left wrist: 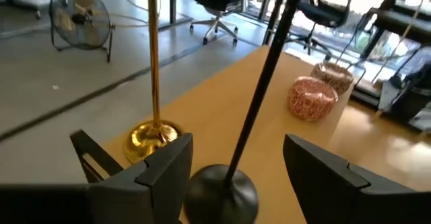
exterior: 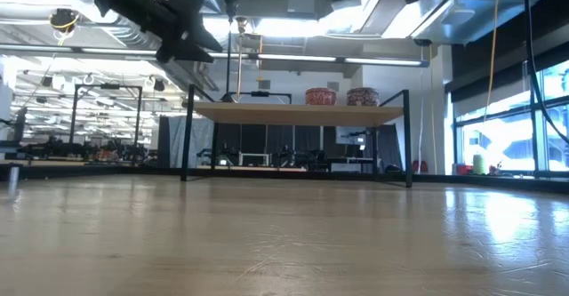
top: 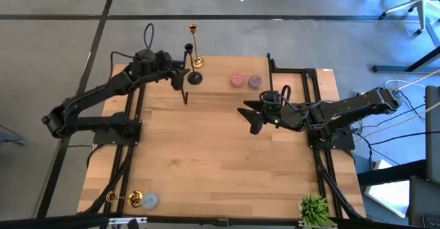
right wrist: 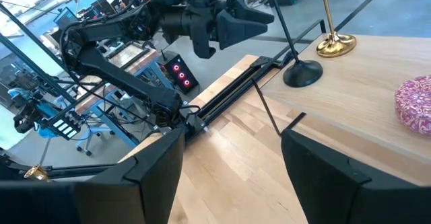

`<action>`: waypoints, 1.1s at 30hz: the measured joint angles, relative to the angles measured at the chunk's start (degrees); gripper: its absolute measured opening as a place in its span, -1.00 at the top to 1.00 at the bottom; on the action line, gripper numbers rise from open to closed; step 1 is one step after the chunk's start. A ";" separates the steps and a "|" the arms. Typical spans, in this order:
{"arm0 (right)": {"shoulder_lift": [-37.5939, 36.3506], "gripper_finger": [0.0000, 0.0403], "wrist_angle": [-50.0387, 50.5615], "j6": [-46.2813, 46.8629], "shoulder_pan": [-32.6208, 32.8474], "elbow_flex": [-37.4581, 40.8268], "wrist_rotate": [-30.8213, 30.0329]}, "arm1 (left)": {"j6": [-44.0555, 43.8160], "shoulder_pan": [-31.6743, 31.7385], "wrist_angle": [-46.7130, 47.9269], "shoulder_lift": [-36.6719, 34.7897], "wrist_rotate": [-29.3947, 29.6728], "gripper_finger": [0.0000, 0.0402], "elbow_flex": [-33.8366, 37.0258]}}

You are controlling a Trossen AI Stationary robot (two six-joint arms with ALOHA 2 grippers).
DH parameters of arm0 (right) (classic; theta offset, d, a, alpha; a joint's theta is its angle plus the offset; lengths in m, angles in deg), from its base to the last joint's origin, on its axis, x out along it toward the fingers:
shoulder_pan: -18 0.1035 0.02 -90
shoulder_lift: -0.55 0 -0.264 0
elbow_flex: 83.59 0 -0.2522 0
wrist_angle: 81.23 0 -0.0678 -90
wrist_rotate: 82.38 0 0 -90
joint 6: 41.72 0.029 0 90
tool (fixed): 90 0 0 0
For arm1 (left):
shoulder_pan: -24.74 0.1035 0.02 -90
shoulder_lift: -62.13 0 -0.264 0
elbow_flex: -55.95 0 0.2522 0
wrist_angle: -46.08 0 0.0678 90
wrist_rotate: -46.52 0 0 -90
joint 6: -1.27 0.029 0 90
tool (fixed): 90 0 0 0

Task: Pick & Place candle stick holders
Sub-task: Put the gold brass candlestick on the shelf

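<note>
- The wooden table (top: 220, 167) is sitting in the middle of the room, with a black arm on each side.
- The left gripper (top: 180, 76) is hanging near the far edge of the table. Its fingers (left wrist: 165, 167) are standing wide apart, one on each side of the black candlestick (left wrist: 232, 163), and they are not squeezing it.
- The right gripper (top: 252, 117) is waiting over the middle of the table. Its fingers are spread wide too and are holding nothing.
- The black candlestick is standing up straight on its round foot, just beside the gold candlestick (top: 195, 47). Both are standing at the far edge.
- Another gold candlestick (top: 124, 199) is lying down at the near left corner, next to a small grey-blue round thing (top: 149, 201).
- Two small pink round things (top: 245, 81) are sitting near the far edge, a little way from the standing sticks.
- To do this step well, I think the left gripper should be closing on the black stick, slowly, so the fingers are not tipping it or knocking the gold one over.
</note>
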 joint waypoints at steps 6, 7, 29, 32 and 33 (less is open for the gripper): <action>0.00 -0.26 0.07 0.00 0.00 0.00 -0.01 | -1.66 -0.13 -0.23 0.14 -0.40 -0.14 0.00; 0.00 -0.26 0.07 0.00 0.00 0.00 0.01 | -2.05 -0.22 -0.62 0.32 -0.74 -0.14 0.00; 0.01 -0.26 0.49 0.55 -0.25 0.00 -0.01 | -1.56 -0.83 -7.82 10.59 -3.52 0.23 0.00; 0.02 -0.26 0.52 0.61 -0.25 0.00 -0.01 | -1.44 -0.83 -7.36 10.96 -3.17 0.30 0.02; 0.02 -0.26 0.55 0.61 -0.24 0.00 -0.01 | -1.34 -0.83 -7.47 10.95 -3.14 0.32 0.02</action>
